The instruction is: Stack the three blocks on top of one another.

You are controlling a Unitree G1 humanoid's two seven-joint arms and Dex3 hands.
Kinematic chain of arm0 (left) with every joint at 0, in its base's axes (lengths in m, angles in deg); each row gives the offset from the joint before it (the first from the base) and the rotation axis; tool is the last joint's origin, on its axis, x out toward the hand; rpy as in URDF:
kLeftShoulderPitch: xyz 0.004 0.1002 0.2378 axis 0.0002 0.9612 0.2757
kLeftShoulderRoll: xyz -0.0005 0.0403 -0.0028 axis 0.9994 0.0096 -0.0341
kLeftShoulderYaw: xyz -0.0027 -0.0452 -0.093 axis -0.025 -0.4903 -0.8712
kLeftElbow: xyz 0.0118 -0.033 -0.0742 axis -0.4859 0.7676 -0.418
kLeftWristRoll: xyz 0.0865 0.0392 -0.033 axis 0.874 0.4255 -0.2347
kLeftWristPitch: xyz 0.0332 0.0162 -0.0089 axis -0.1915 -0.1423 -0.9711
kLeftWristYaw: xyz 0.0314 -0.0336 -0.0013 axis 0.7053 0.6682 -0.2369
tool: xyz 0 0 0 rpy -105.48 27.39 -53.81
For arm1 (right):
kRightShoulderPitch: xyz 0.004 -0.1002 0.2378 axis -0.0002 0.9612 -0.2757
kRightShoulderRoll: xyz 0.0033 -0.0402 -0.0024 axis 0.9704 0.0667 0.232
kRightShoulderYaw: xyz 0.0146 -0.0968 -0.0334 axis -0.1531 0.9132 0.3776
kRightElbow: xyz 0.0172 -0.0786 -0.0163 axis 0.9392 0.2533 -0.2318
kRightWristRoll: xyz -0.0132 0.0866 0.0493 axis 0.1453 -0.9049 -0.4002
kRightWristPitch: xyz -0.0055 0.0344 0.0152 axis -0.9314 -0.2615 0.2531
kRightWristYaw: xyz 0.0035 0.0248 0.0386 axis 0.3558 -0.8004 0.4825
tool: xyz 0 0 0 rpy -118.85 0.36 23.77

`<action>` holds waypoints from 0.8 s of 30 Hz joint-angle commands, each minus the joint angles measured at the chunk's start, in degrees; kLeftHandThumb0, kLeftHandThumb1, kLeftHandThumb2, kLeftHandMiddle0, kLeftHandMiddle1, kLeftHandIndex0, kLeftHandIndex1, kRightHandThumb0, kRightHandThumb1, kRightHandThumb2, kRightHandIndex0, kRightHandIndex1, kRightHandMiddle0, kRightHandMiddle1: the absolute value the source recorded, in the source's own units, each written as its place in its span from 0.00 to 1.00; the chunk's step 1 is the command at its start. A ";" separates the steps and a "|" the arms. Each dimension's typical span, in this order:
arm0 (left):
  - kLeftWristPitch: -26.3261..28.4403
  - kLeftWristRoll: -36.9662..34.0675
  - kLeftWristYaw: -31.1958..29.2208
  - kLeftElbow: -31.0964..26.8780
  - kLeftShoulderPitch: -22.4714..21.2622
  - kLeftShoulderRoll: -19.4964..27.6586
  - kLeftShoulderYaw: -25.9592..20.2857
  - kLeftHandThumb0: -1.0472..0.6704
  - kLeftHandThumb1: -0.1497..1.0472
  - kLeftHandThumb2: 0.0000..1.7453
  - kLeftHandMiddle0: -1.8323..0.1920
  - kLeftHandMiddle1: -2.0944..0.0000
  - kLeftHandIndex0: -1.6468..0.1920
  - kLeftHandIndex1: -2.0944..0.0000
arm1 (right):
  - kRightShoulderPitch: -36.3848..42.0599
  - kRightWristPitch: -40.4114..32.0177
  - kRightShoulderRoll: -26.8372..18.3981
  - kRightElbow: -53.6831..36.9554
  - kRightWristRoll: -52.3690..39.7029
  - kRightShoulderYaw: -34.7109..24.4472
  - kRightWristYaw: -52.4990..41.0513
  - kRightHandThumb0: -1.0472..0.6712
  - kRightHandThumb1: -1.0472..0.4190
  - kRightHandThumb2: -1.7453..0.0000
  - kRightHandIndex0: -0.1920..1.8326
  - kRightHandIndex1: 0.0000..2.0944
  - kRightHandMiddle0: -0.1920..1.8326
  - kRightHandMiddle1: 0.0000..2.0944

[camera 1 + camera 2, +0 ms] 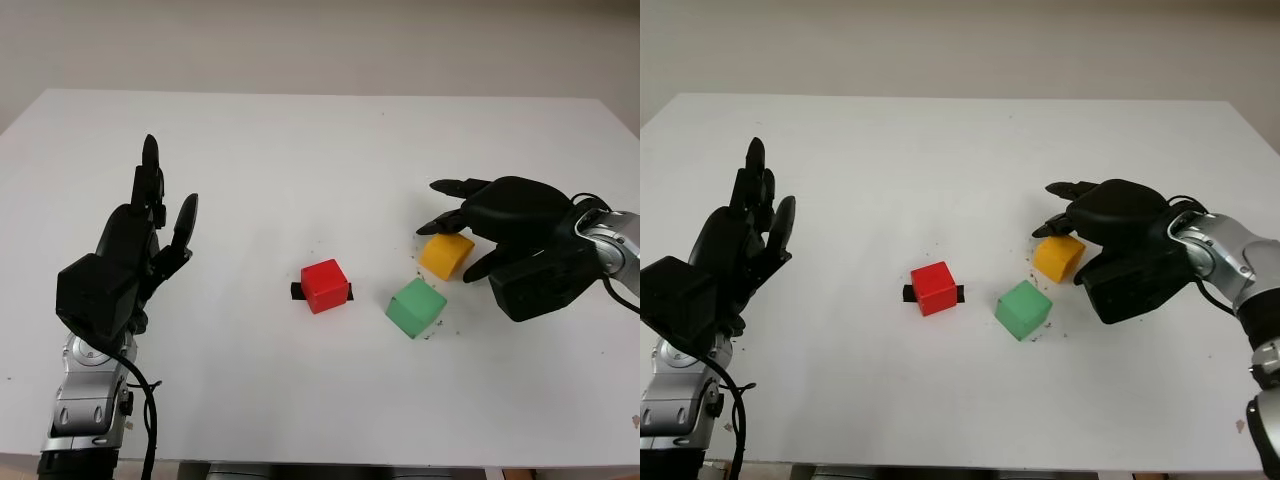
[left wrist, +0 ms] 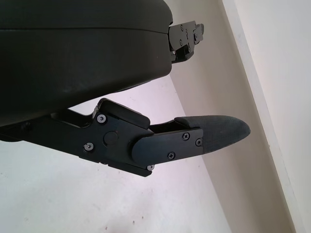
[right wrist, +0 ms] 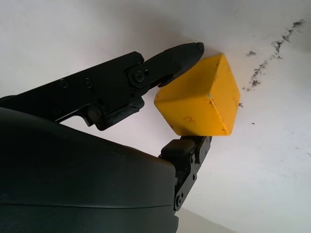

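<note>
The right hand [image 1: 470, 232] is open around the yellow block [image 1: 446, 256], fingers [image 3: 177, 57] not yet gripping it, palm arched over it from the right. The block sits on the tabletop [image 1: 300, 160], beside the green block [image 1: 416, 307]; the red block [image 1: 325, 285] lies nearby. The left hand [image 1: 140, 240] hangs open, fingers raised, at the left.

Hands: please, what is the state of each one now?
Left hand: open, raised above the table's left side, holding nothing.
Right hand: open around the yellow block.
</note>
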 commanded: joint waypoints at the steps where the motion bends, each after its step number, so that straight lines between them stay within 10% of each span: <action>1: -0.48 0.84 0.45 -1.01 0.47 0.14 0.28 0.17 1.00 0.34 1.00 1.00 1.00 1.00 | -1.36 -0.24 0.56 0.29 -1.18 -0.86 -0.51 0.32 0.10 0.97 0.14 0.03 0.43 0.10; 4: -0.17 1.08 0.60 -1.06 0.62 -0.17 0.36 0.18 1.00 0.34 1.00 1.00 1.00 1.00 | -1.42 0.11 0.76 0.76 -2.26 -1.06 -0.35 0.32 0.10 0.97 0.16 0.03 0.46 0.12; 11: 0.78 0.97 0.90 -1.52 1.07 -1.10 0.42 0.16 1.00 0.33 1.00 1.00 1.00 1.00 | -1.98 1.30 0.14 0.78 -2.19 -0.98 2.07 0.35 0.08 0.97 0.22 0.03 0.34 0.56; 24: 2.10 1.15 0.87 -2.77 1.71 -1.27 0.64 0.17 1.00 0.31 1.00 1.00 1.00 1.00 | -2.01 -1.09 -0.60 -2.99 -3.35 -3.25 0.65 0.38 0.07 0.97 0.22 0.03 0.31 0.58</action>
